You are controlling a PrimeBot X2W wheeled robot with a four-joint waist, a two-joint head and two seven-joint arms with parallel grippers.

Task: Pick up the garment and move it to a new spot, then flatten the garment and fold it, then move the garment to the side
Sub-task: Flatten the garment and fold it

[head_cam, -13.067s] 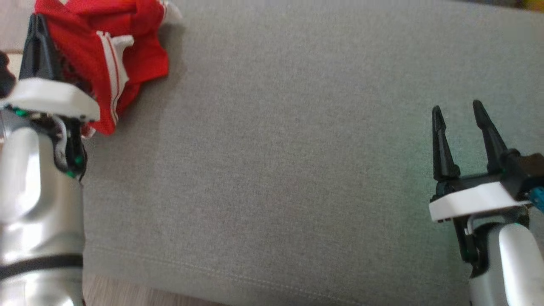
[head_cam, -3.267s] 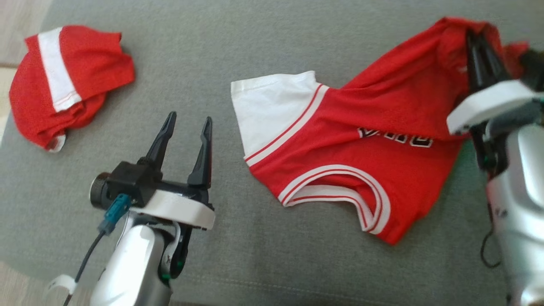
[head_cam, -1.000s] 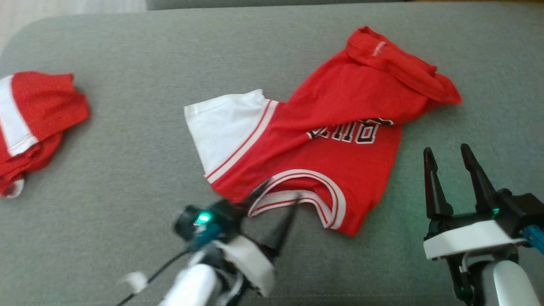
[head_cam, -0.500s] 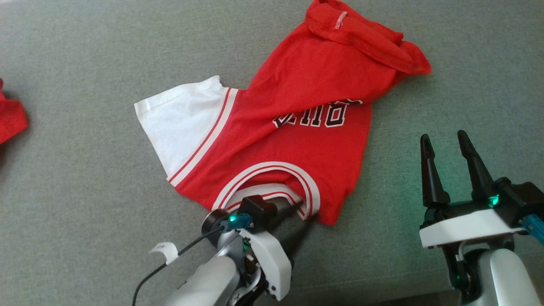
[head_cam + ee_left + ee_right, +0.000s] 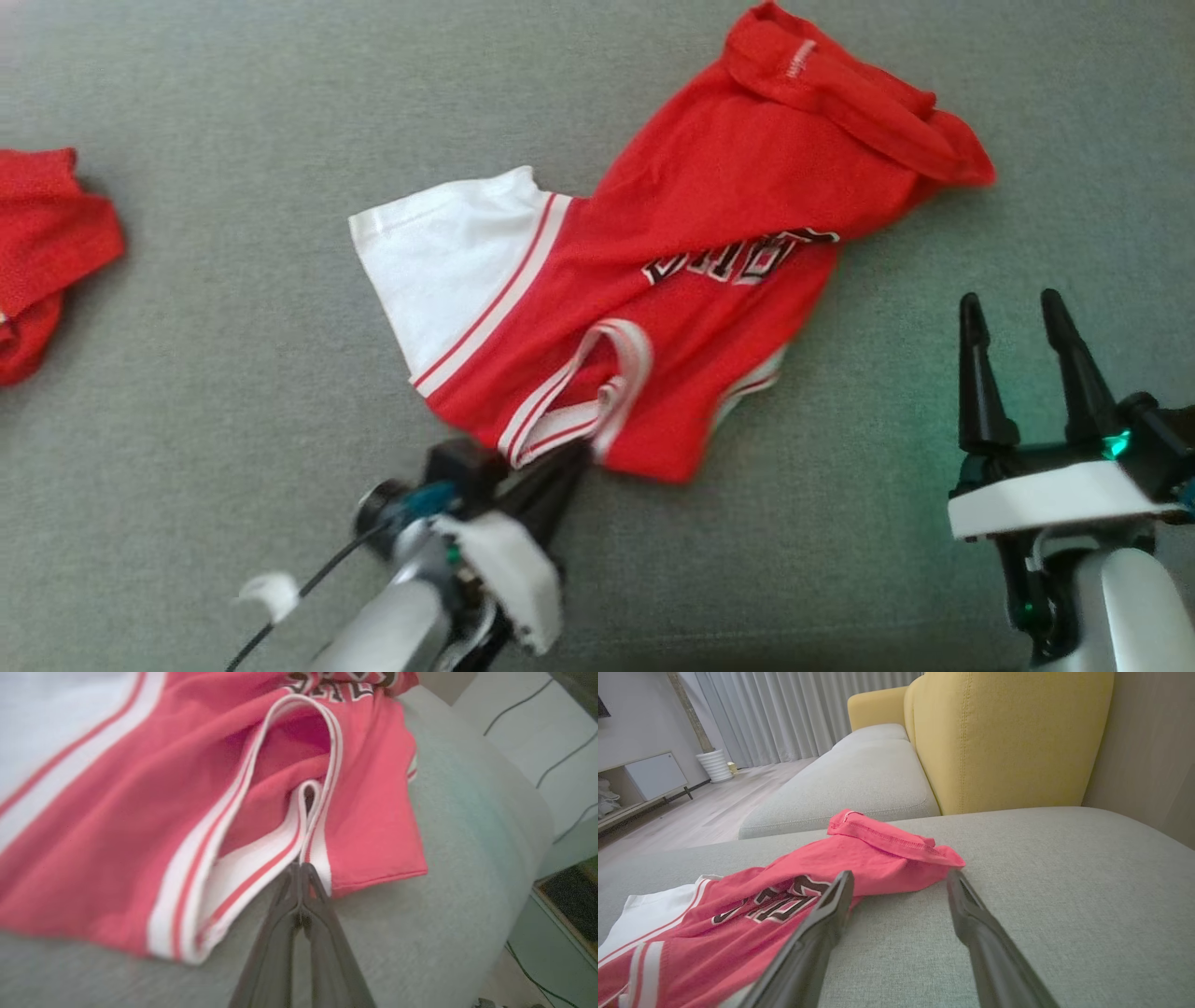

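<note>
Scene: grey sofa cushion (image 5: 233, 401) seen from above in head view; two robot arms enter from the bottom edge.

Garment: red jersey (image 5: 728, 196), crumpled on the cushion near centre of head view, lying diagonally from lower L to upper R.

Jersey details: white panel (image 5: 448, 261) w/ red stripes at its L end; dark lettering (image 5: 738, 261) mid-body, partly folded under; far end bunched into a thick fold at upper R.

Trim: white-and-red striped band (image 5: 611, 369) around an opening at the jersey's near edge, pinched into a narrow loop.

Left gripper (image 5: 569, 455): at lower centre, fingers pointing up and R into the near edge of the jersey. Jaws pressed together, w/ the striped band clamped between the tips.

Left wrist view: left gripper (image 5: 301, 870) fingers meet in a point right on the band; red fabric spreads up and L, grey cushion below and R.

Right gripper (image 5: 1011, 301): lower R, over bare cushion, near the jersey but not touching it. Jaws spread wide, nothing between them.

Right wrist view: right gripper (image 5: 900, 875) fingers apart, low over the cushion; jersey lies ahead and to the L in that view.

Other cloth: second red garment (image 5: 47, 243) at far L edge, well apart from the jersey.

Background: yellow chair back (image 5: 1008, 737) beyond the cushion; pale curtains (image 5: 784, 714) and wood floor further off.
</note>
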